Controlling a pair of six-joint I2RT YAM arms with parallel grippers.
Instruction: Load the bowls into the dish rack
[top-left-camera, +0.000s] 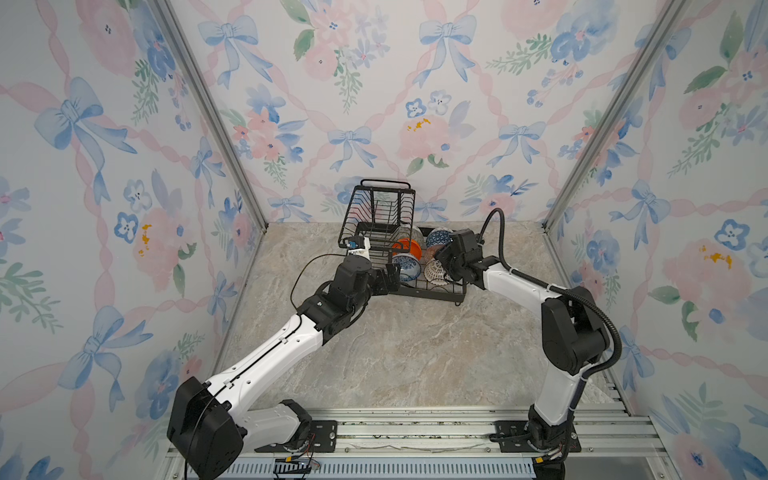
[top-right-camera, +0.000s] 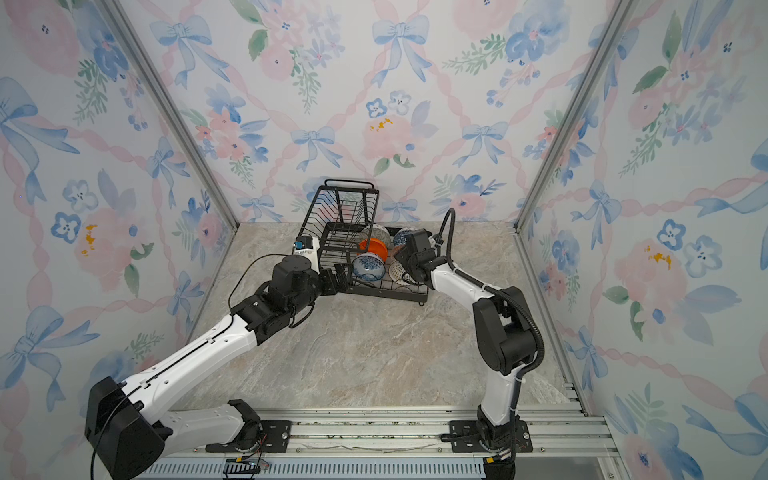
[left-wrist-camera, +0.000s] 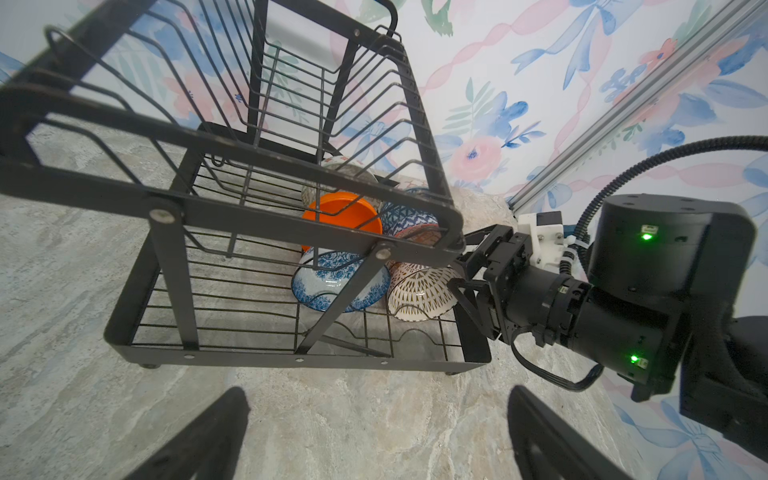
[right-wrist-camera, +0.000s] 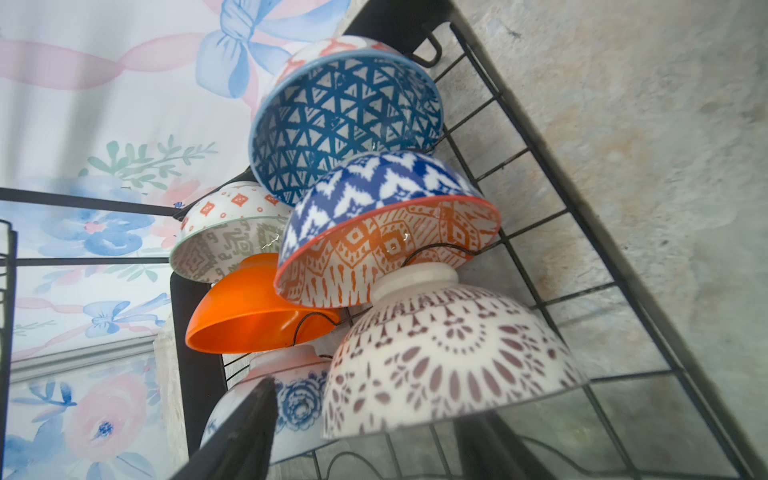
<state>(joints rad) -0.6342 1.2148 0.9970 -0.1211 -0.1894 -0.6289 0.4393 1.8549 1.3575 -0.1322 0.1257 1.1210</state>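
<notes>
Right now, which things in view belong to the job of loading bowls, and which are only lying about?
Job: dish rack; plain orange bowl; blue-floral bowl; blue triangle bowl; pale green bowl; dark-lattice bowl; orange-red patterned bowl.
Not the job: marble tabletop; floral walls; front metal rail.

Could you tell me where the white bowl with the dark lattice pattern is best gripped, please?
Probably its rim, pinched from the right end of the black wire dish rack, where the right gripper is. The white lattice bowl stands on edge, foot toward the orange-red patterned bowl, leaving the rim free.
</notes>
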